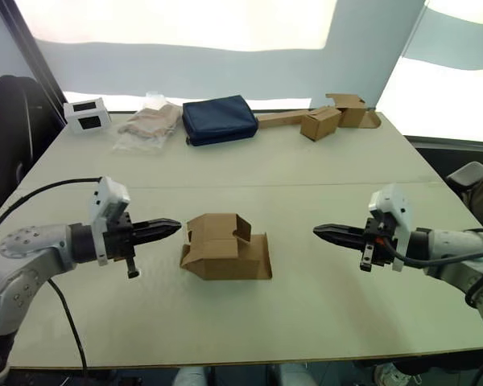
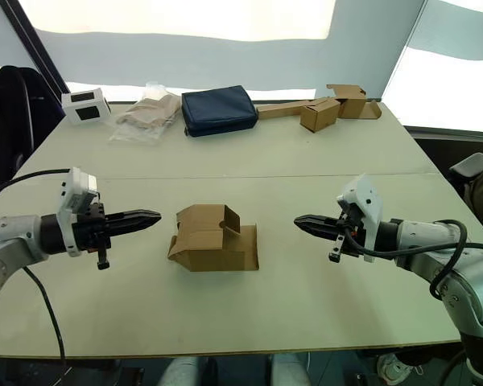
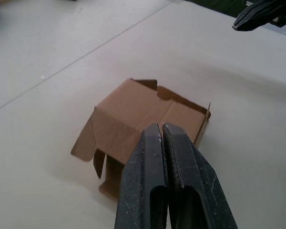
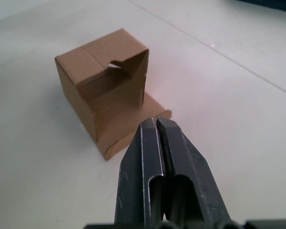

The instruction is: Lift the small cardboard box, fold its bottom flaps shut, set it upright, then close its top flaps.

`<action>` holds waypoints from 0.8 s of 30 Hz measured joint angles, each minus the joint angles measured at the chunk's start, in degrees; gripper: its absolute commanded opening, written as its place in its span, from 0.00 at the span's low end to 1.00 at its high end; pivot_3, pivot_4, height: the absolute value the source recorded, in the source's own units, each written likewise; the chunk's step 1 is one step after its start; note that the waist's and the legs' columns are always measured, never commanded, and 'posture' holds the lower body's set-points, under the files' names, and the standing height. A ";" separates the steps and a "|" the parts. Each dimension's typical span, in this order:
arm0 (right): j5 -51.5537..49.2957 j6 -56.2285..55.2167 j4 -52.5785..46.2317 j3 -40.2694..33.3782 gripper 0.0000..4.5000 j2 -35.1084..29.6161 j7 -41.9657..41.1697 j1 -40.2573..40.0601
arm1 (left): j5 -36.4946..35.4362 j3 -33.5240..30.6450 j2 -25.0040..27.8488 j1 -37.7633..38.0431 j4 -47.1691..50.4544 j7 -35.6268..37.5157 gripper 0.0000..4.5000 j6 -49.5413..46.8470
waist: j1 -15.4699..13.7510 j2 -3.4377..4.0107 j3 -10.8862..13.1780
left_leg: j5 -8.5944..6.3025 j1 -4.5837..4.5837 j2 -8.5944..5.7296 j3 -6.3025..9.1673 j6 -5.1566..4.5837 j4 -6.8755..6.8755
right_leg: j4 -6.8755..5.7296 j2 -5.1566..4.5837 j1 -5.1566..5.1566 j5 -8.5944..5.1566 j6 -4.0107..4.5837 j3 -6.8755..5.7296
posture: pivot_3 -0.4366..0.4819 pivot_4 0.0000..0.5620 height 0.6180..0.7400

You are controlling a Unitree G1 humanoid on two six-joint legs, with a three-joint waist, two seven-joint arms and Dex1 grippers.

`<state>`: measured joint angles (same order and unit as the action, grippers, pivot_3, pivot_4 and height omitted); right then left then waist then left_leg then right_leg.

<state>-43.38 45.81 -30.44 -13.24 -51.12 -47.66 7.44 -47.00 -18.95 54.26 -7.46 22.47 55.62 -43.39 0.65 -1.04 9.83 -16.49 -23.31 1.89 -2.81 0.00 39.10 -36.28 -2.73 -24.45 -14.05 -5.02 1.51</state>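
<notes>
The small cardboard box [image 1: 224,246] lies on its side in the middle of the table, plain brown, with its short flaps [image 1: 191,241] splayed open at both ends. My left gripper [image 1: 174,226] is shut and hovers just left of the box, pointing at it, a small gap away. On the other side my right gripper [image 1: 318,232] is also shut, holding nothing, and points at the box from farther off. The box also appears beyond the shut fingertips in the left wrist view [image 3: 143,119] and the right wrist view [image 4: 105,90].
Along the table's far edge sit a white device [image 1: 87,114], a clear bag of tan material [image 1: 149,125], a navy pouch [image 1: 220,119] and smaller tan boxes on a flat cardboard strip [image 1: 322,119]. A seam [image 1: 306,183] crosses the table [image 1: 322,314].
</notes>
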 measured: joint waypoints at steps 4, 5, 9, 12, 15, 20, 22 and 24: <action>0.32 -0.09 -0.23 0.60 0.00 0.26 0.50 0.31 | -0.53 -0.32 0.31 0.04 -0.74 0.78 0.02 -0.74 | 0.02 -0.01 -0.01 | 0.01 0.02 0.00 -0.01 0.01 0.04 | 0.00 -0.01 0.01 0.00 0.01 0.01 | 0.48 0.27 1.00; 0.28 -0.04 -0.82 0.81 0.00 0.53 0.84 0.20 | -0.99 -0.79 0.33 0.42 -1.01 0.94 0.02 -1.11 | 0.02 -0.01 -0.01 | 0.01 0.02 0.00 -0.01 0.02 0.04 | 0.00 -0.01 0.01 0.00 0.02 0.01 | 0.48 0.27 1.00; -0.40 0.19 -2.66 1.03 0.00 0.56 1.50 -0.10 | -0.97 -1.84 1.13 1.33 -1.30 1.93 0.02 -1.25 | -0.04 -0.01 -0.01 | 0.01 0.01 0.00 0.00 0.02 0.04 | -0.01 -0.01 0.01 0.00 0.02 0.00 | 0.48 0.27 1.00; -0.45 0.27 -2.82 1.24 0.00 0.52 1.51 -0.06 | -0.29 -1.86 1.70 2.52 -1.30 2.85 0.02 -1.01 | 0.00 -0.01 -0.01 | 0.01 0.01 0.00 -0.02 0.02 0.04 | 0.00 -0.05 0.01 0.00 0.02 0.01 | 0.48 0.27 1.00; -0.40 0.28 -2.81 1.75 0.00 0.48 1.40 0.03 | 0.04 -1.86 1.66 2.89 -1.04 2.89 0.02 -0.94 | -0.01 -0.01 -0.01 | 0.01 0.02 0.01 -0.02 0.02 0.04 | 0.00 -0.05 0.01 0.00 0.02 0.01 | 0.48 0.27 1.00; -1.55 1.89 -3.25 1.79 0.00 0.45 1.65 0.27 | 0.23 -1.85 1.64 4.20 -0.91 3.55 0.02 -0.82 | 0.00 -0.01 -0.01 | 0.01 0.01 0.04 -0.02 0.02 0.03 | 0.00 -0.05 0.01 0.00 0.03 0.01 | 0.48 0.27 1.00; -1.83 2.11 -3.45 1.78 0.00 0.45 1.86 0.33 | 0.41 -1.32 1.66 3.32 -1.41 3.98 0.02 -0.76 | -0.06 -0.01 -0.01 | 0.01 0.02 0.02 -0.01 0.02 0.03 | 0.00 -0.05 0.01 0.00 0.03 0.00 | 0.48 0.27 1.00; -1.85 2.16 -4.19 1.79 0.00 0.46 2.29 0.37 | 0.99 -0.29 1.75 2.68 -2.05 4.21 0.02 -0.66 | -0.06 -0.01 -0.01 | 0.01 0.02 0.02 -0.02 0.02 0.03 | 0.00 -0.05 0.01 0.00 0.03 0.00 | 0.48 0.27 1.00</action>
<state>-45.23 47.96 -34.63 -11.45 -50.66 -45.37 7.81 -46.01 -19.24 56.01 -4.78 20.42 59.83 -44.04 0.59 -1.05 9.82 -16.48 -23.30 1.91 -2.83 0.01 39.13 -36.28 -2.78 -24.44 -14.05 -4.99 1.51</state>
